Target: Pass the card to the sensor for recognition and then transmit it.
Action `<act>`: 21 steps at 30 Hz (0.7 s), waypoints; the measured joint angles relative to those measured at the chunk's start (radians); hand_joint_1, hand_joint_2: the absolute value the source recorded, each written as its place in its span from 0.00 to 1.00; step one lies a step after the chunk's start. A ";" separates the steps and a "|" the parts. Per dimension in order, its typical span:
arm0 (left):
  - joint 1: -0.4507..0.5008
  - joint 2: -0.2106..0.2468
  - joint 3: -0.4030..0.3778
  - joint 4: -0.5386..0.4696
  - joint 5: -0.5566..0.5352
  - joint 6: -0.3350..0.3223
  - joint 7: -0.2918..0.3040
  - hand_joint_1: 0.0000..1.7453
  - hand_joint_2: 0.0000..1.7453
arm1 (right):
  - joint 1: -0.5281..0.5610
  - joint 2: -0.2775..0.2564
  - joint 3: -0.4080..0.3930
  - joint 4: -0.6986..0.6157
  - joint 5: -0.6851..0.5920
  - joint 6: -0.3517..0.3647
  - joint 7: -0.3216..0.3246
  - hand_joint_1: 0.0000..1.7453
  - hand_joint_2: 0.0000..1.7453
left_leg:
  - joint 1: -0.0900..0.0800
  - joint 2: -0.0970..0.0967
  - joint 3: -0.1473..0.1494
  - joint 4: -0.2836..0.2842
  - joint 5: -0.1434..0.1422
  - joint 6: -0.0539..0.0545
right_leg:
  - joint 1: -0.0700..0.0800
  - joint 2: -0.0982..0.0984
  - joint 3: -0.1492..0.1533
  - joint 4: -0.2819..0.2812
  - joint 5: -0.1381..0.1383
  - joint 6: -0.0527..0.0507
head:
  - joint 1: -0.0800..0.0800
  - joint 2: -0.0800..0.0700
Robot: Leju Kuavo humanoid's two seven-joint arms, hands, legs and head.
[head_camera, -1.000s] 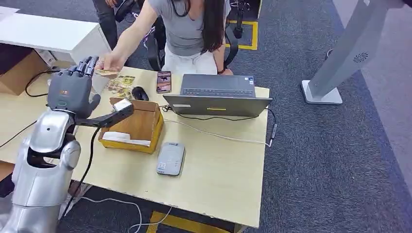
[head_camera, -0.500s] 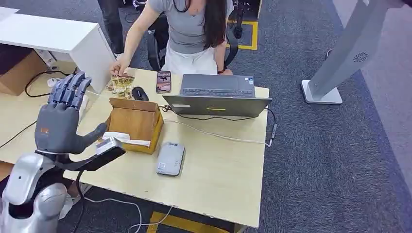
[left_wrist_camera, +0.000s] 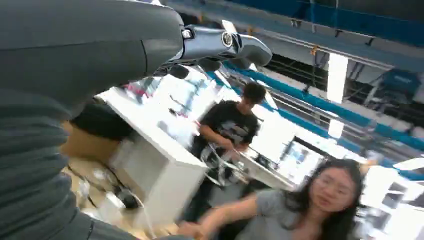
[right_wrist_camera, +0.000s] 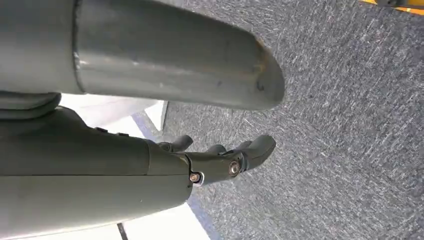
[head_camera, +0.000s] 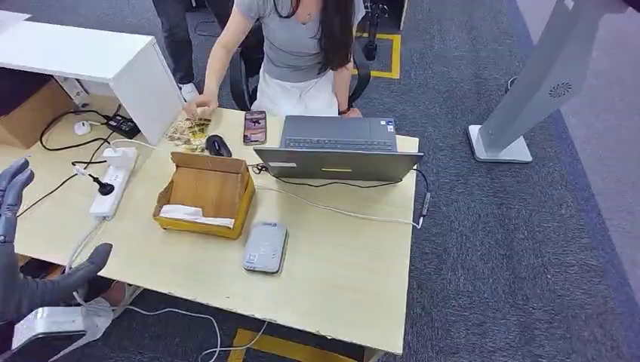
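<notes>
Two hands had nothing in them at this moment. The left hand (head_camera: pixel 23 279) hung off the near edge of the surface (head_camera: pixel 340 264), well to the near-left of the cardboard box (head_camera: pixel 205 192), its fingers (head_camera: pixel 11 188) spread and released, the thumb standing apart. The right hand (right_wrist_camera: pixel 220 162) hung over grey carpet, its fingers loosely extended and grasping nothing.

The card itself seemed to lie in the small pile of cards (head_camera: pixel 189 132) just beyond the box, at the far edge of the surface, where a person's hand (head_camera: pixel 202 105) rested on or just over them; which card was meant could not be told. The grey sensor (head_camera: pixel 265 246) lay flat just beside the box on its near-right side, apart from it.

Judged from this, the card had already been passed to the person and the empty left hand was drawing back, so the task looked all but done. To do it well, the left hand would need to keep drawing back, clearing the box's raised flap and the power strip (head_camera: pixel 113 181) to the left of the box.
</notes>
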 joint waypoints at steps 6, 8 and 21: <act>0.017 -0.203 0.362 0.004 0.298 -0.488 -0.065 0.00 1.00 | 0.075 0.065 -0.016 -0.191 -0.122 0.246 0.223 0.00 0.00 | -0.001 -0.002 0.002 0.000 -0.003 0.000 | -0.002 -0.002 -0.001 -0.001 -0.003 0.001 | -0.001 0.000; 0.029 -0.246 0.454 0.048 0.528 -0.459 0.054 0.00 1.00 | 0.159 0.084 0.064 -0.321 -0.340 0.302 0.368 0.00 0.00 | -0.001 -0.002 0.002 0.000 -0.004 0.000 | -0.002 -0.003 0.000 -0.001 -0.005 0.001 | 0.000 0.000; 0.427 -0.357 0.104 0.246 1.566 0.287 0.188 0.00 0.00 | 0.242 0.097 0.146 -0.583 -0.083 0.409 0.193 0.00 0.00 | -0.002 0.004 0.005 0.001 -0.010 0.002 | -0.002 0.003 -0.001 -0.003 -0.007 0.003 | -0.003 0.000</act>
